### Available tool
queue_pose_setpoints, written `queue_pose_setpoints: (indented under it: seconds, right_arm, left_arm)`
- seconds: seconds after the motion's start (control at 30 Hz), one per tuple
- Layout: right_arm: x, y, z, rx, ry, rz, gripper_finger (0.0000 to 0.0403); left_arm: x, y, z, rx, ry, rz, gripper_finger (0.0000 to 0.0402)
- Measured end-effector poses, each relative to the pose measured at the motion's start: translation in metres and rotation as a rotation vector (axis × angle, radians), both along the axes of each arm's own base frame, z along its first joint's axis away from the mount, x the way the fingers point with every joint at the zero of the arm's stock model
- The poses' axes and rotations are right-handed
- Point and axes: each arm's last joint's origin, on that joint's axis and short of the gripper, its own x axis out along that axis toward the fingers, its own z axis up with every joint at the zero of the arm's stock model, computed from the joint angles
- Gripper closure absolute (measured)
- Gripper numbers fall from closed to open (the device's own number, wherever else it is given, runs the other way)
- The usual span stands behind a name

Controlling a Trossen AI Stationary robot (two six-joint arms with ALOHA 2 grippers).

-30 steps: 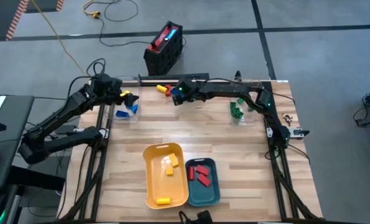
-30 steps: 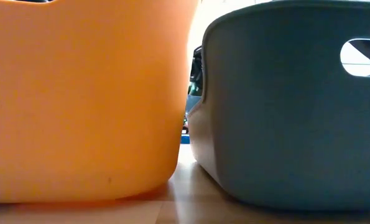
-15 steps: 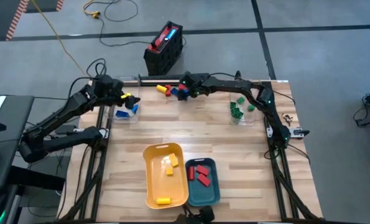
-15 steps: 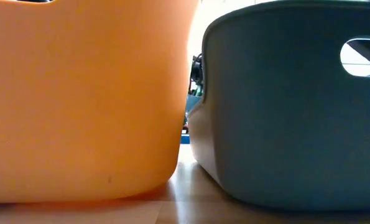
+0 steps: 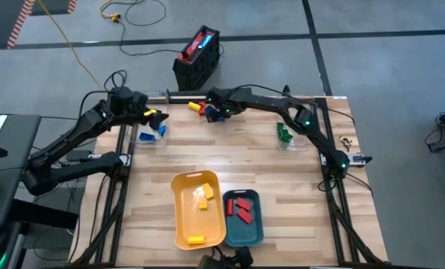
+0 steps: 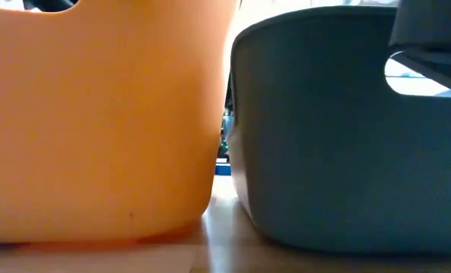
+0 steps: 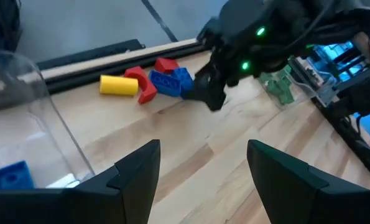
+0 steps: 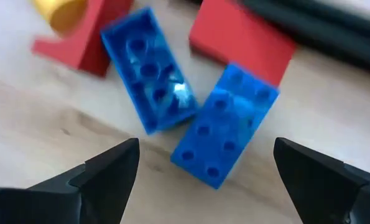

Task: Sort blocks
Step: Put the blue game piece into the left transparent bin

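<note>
Change, right arm: since a second ago it has lowered slightly; the right gripper [image 5: 221, 112] now sits over the loose blocks [image 5: 204, 110], where it already was earlier.
Change, low view: both trays now show shifted slightly leftward compared with a moment earlier.
Change, left arm: none seen; it waits as before.
Left gripper [image 7: 200, 163]: off the table's [image 5: 282, 179] far left corner, beside the clear container [image 5: 152, 134]; jaws released, nothing between them.
Clear container, contents: blue blocks [image 5: 160, 130] inside.
Loose blocks: a small cluster at the table's far edge, near its middle; a yellow cylinder [image 7: 119, 85], red pieces [image 7: 141, 84] and two blue bricks [image 7: 172, 81] lying close together.
Blue bricks, detail: in the right wrist view two studded blue bricks [image 8: 225, 124] lie flat, angled to each other and touching at one end, a red block [image 8: 240, 38] just behind them.
Right gripper, state: jaws spread wide, empty, straddling the two blue bricks from above.
Green blocks [image 5: 283, 132]: grouped near the table's far right edge.
Yellow tray [image 5: 180, 224]: near edge of the table, holding yellow blocks [image 5: 202, 197].
Teal tray [image 5: 253, 233]: touching the yellow tray's right side, holding red blocks [image 5: 242, 208].
</note>
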Motion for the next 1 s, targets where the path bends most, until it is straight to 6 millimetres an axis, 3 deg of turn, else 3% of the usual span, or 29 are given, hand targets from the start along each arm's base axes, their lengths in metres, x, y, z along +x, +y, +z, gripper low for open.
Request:
queue_pose_setpoints:
  seconds: [0.3,0.5,0.67,0.8,1.0]
  right_arm:
    - [0.001,0.0,-0.005,0.025,0.127,0.0,0.0032]
    - [-0.001,-0.004,-0.005,0.035,0.108,-0.051,0.0073]
    - [0.001,0.013,-0.005,0.052,0.156,-0.039,0.01]
    - [0.008,0.02,-0.004,0.023,0.136,-0.009,0.0106]
    - [0.011,0.012,-0.002,-0.011,0.082,-0.044,0.0107]
  left_arm:
    - [-0.007,-0.005,0.027,0.086,0.035,-0.008,0.0167]
    - [-0.008,-0.006,0.027,0.075,0.05,-0.01,0.0167]
    - [-0.008,-0.007,0.025,0.061,0.064,-0.011,0.0167]
    - [-0.008,-0.007,0.025,0.061,0.064,-0.011,0.0167]
    - [-0.008,-0.007,0.025,0.053,0.054,-0.03,0.0167]
